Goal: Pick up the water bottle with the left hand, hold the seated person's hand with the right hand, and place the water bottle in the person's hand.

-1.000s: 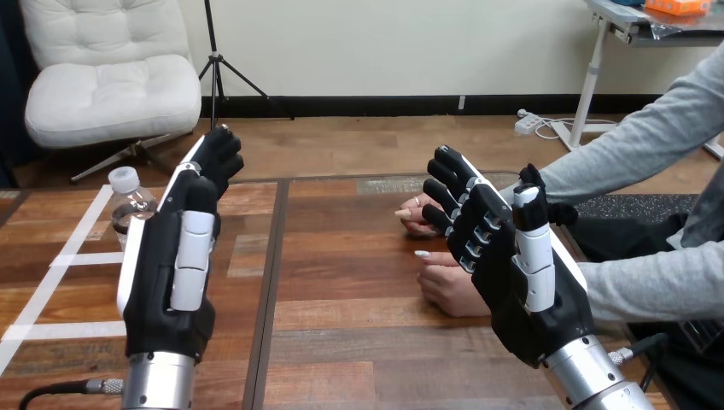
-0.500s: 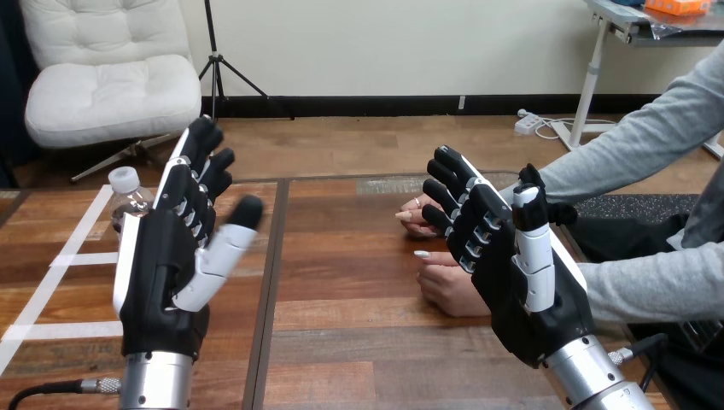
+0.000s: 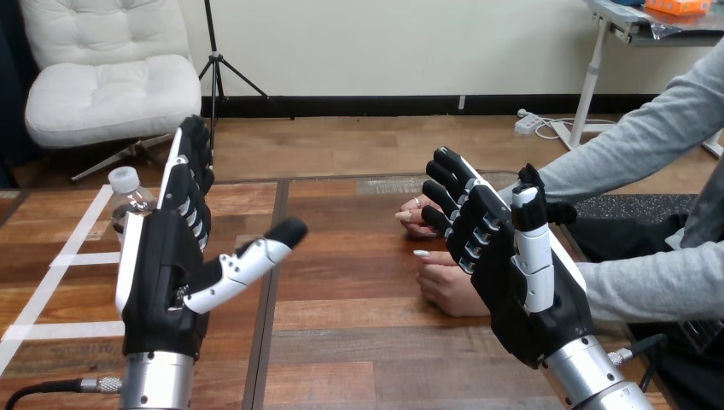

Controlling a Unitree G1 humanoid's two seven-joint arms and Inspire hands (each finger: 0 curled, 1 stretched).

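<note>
A clear water bottle with a white cap stands upright at the table's left, partly hidden behind my left hand. That hand is raised in front of it, fingers straight up and thumb stretched out to the right, holding nothing. My right hand is raised at the right with fingers straight and slightly spread, empty. Behind it, the person's two hands rest on the table, the farther hand near the table's middle. My right hand partly covers them; whether it touches them I cannot tell.
White tape lines mark the wooden table's left part. A dark seam runs down the tabletop between my arms. The person's grey sleeves come in from the right.
My left hand has opened: the fingers straightened upward and the thumb swung out to the right. The right hand, the bottle and the person's hands have not moved.
</note>
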